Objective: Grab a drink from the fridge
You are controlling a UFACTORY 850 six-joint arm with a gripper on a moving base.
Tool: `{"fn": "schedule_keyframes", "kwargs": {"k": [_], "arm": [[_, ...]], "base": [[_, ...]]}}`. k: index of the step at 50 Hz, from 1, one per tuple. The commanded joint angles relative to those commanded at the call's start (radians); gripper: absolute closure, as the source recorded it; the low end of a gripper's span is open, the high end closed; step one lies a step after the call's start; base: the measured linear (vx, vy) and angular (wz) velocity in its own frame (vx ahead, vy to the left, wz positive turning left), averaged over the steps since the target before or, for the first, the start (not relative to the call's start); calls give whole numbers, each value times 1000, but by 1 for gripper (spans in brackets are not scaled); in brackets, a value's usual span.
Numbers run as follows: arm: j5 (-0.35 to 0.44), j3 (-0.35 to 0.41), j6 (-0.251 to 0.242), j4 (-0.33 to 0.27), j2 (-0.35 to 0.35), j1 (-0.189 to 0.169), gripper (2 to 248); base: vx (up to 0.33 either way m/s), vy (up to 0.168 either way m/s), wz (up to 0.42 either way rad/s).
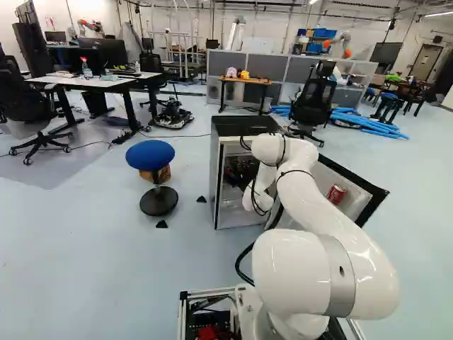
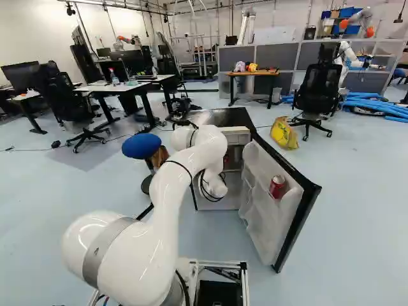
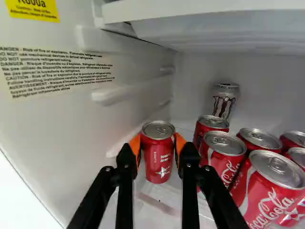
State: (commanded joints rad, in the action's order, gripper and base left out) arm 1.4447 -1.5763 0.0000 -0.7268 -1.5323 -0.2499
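In the left base view my gripper is a dark shape inside the open fridge, partly hidden by the arm. From the wrist, the gripper is shut on a red can, with an orange pad against each side. The can is upright, beside the fridge's side wall. Several more red cans stand close together on its other side, and a slim grey-and-black can stands deeper in.
The fridge door stands swung open, with another red can on its rack. Above the cans runs a white shelf. A blue stool stands beside the fridge; a black chair and a yellow bag are beyond.
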Motion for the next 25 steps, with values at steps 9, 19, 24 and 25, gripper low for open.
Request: {"fn": "schedule_keyframes", "kwargs": {"k": [9,19,24,25], "arm": [[0,0,0,0,0,0,159],[0,8,0,0,4,-1,159],[0,27,0,0,13,-2,159],[0,31,0,0,16,-2,159]], "base": [[0,0,0],[0,0,0],[0,0,0],[0,0,0]]}}
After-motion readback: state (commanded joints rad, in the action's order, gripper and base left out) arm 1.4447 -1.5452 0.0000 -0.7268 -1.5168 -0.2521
